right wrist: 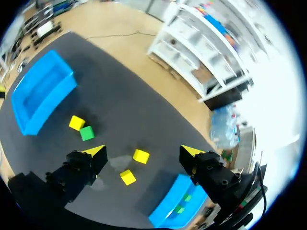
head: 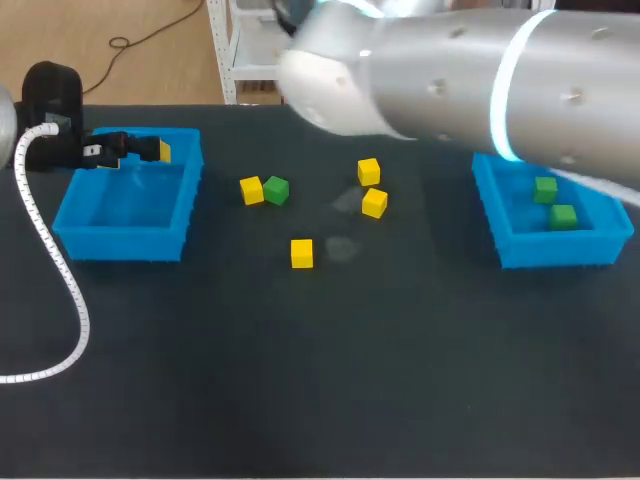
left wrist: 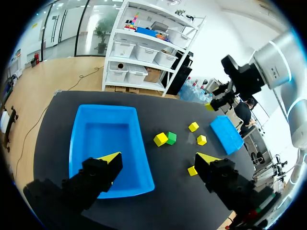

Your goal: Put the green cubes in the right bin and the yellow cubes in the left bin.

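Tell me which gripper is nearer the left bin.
Left. The left gripper hangs right above the left bin; the right gripper is far off, above the loose yellow cubes in the middle, closer to the right bin.

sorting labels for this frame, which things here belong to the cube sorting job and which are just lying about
Part of the job:
left bin
right bin
four yellow cubes on the table
one green cube on the table
two green cubes in the right bin

Just lying about:
white coiled cable
pale smudges on the table
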`<state>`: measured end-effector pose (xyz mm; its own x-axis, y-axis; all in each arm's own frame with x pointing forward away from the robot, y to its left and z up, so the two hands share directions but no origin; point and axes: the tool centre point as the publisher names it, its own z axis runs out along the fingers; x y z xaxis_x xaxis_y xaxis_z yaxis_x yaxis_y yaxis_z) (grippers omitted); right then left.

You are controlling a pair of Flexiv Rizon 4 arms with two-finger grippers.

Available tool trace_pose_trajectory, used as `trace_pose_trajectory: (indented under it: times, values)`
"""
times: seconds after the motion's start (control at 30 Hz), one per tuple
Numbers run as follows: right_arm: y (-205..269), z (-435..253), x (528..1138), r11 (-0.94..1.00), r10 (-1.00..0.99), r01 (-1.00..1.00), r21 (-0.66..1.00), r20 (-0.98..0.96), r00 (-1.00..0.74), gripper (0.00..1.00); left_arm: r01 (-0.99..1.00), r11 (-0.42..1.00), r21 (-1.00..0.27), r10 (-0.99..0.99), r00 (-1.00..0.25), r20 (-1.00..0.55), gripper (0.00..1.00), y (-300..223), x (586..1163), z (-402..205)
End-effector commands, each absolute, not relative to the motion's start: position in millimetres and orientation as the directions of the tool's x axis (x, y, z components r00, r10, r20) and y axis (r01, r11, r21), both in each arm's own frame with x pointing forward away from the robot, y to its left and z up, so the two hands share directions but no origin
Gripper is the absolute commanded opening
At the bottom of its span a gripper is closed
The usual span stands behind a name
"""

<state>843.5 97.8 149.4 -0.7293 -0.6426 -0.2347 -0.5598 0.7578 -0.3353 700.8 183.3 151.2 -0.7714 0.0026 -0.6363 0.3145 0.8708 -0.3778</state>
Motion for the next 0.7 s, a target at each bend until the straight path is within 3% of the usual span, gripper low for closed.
trace_pose_trajectory:
  times: [0.03, 0.37, 0.7]
  values:
    - [125, 142, 854, 0.263, -0.952, -0.934, -0.241, 0.094, -0.292, 1.00, 0.320, 0.867, -0.382, 0.001, -0.767, -0.641, 1.00, 185, 700, 150]
    - [154, 100, 826, 0.110, -0.991, -0.991, -0.081, 0.070, -0.116, 1.00, 0.320, 0.867, -0.382, 0.001, -0.767, -0.641, 1.00, 185, 700, 150]
    - [165, 70, 803, 0.116, -0.992, -0.993, -0.034, 0.039, -0.117, 1.00, 0.320, 0.867, -0.382, 0.001, -0.767, -0.641, 1.00, 185, 700, 150]
